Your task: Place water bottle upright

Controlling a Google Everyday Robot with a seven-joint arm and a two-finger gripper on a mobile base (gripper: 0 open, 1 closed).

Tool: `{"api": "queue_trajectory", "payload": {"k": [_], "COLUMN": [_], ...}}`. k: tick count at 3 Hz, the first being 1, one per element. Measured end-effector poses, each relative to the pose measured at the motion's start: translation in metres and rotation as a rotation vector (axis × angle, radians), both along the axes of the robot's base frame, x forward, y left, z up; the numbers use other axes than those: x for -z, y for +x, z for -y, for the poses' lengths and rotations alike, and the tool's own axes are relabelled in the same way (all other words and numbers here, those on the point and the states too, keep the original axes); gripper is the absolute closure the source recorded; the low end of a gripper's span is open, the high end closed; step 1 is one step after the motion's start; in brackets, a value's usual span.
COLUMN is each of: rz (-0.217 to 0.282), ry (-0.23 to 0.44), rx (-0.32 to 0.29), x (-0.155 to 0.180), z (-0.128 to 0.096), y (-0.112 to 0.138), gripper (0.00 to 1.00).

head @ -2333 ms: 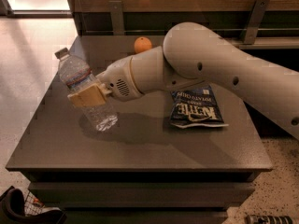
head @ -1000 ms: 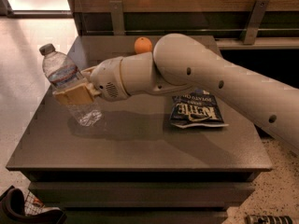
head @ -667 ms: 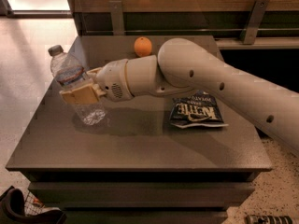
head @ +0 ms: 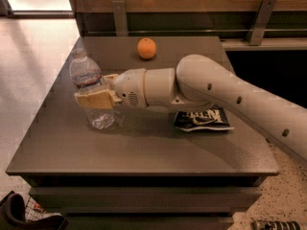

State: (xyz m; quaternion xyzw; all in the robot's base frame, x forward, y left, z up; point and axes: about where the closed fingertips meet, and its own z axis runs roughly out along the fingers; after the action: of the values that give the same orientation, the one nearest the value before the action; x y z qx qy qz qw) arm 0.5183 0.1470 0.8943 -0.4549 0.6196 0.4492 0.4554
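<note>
The water bottle (head: 91,87) is a small clear ribbed plastic bottle with a red-and-white label band near its neck. It stands close to upright on the left part of the dark table (head: 144,152), its base on or just above the tabletop. My gripper (head: 98,97) reaches in from the right on the white arm (head: 216,95). Its tan fingers (head: 94,100) are shut around the bottle's middle.
An orange (head: 147,48) sits at the back of the table. A dark snack bag (head: 202,120) lies under the arm, right of centre. A wooden wall with metal brackets runs behind. The table's left edge is close to the bottle.
The arm has swung the held bottle from a backward-left tilt to nearly upright and shifted it slightly right and down toward the tabletop.
</note>
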Motion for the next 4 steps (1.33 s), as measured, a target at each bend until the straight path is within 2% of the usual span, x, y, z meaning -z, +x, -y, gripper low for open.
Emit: {"api": "queue_trajectory", "payload": {"k": [1,2,4], "rz": [-0.007,-0.007,-0.006], "ry": [0.031,0.031,0.03], "rx": [0.017,0.017,0.01], "x": [0.0051,0.0033,0.0025], "z": [0.0104,0.0104,0.007], "y": [-0.0004,-0.0004,-0.0024], "gripper": [0.96,0.66,0.2]}}
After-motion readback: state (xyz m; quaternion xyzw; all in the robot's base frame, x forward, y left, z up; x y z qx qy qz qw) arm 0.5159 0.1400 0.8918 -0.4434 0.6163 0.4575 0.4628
